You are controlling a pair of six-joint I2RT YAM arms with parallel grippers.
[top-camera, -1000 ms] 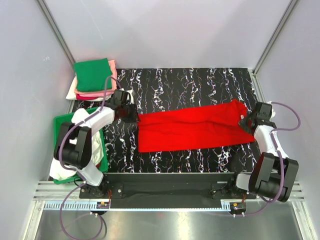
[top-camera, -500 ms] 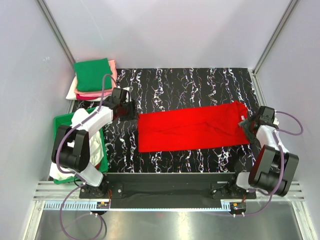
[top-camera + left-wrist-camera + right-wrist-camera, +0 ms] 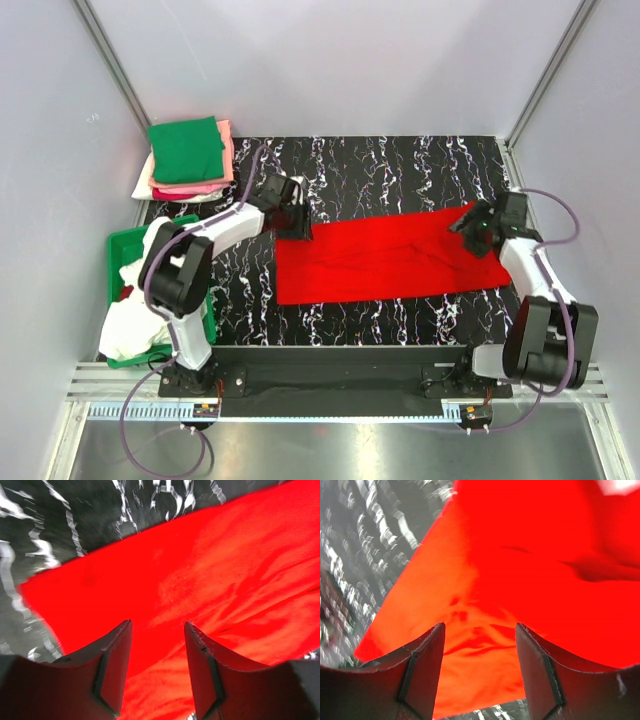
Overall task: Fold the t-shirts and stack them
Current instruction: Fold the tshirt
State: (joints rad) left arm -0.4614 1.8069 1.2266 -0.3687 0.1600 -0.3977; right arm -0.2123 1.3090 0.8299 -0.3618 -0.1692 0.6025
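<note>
Top external view: left fingers (image 3: pixel 298 233) and right fingers (image 3: pixel 463 228), wide and empty, hover at opposite ends of the red t-shirt (image 3: pixel 385 258); mid-fold, I reckon. Next, grip the corners.

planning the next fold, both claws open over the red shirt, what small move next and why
The red t-shirt lies flat, and the left claw and right claw stand open over its two ends, holding nothing. So probably lower both and pinch the end corners.

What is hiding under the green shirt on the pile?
A pink shirt peeks out beneath the green shirt, with a white one lowest. Their middles are covered, so any others between are hidden.
</note>
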